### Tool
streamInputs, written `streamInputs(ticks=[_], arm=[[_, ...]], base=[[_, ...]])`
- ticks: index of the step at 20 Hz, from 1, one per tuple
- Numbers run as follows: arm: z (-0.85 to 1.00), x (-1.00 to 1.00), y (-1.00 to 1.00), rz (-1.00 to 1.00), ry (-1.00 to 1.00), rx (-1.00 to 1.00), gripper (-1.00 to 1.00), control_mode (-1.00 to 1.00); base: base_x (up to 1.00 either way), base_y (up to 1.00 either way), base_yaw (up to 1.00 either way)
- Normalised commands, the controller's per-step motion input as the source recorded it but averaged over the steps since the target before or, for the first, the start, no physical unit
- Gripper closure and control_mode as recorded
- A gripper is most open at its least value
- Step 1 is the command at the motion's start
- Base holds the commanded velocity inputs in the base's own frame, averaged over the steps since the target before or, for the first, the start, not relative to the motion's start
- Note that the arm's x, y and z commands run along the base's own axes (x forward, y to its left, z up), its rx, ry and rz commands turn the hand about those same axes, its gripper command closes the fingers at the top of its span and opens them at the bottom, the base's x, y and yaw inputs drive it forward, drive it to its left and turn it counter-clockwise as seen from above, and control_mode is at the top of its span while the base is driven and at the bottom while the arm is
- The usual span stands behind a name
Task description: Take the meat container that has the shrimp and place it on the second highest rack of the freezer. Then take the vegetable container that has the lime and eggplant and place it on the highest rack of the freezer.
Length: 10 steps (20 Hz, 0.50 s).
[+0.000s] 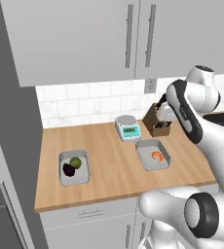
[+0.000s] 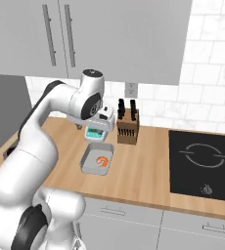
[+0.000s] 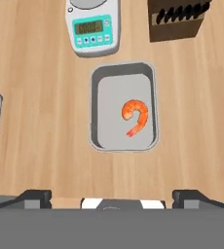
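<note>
Shrimp (image 3: 135,117) in tray (image 3: 97,112), gripper (image 3: 112,197) wide open, empty

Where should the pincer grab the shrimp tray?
Probably on a long side wall of the shrimp tray, coming straight down from above. The tray lies flat on the counter with thin upright walls, and the shrimp sits toward the other side, leaving room for an inner finger. The open pincer hangs above it already.
</note>
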Motion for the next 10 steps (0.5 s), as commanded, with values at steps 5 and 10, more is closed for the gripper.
streamInputs(ticks=[5, 10], arm=[[-0.11, 0.41, 0.0, -0.01, 0.15, 0.0, -1.0, -1.0], [-0.61, 0.22, 0.0, 0.0, 0.22, -0.01, -1.0, -1.0]], base=[[0.0, 0.0, 0.0], [0.0, 0.0, 0.0]])
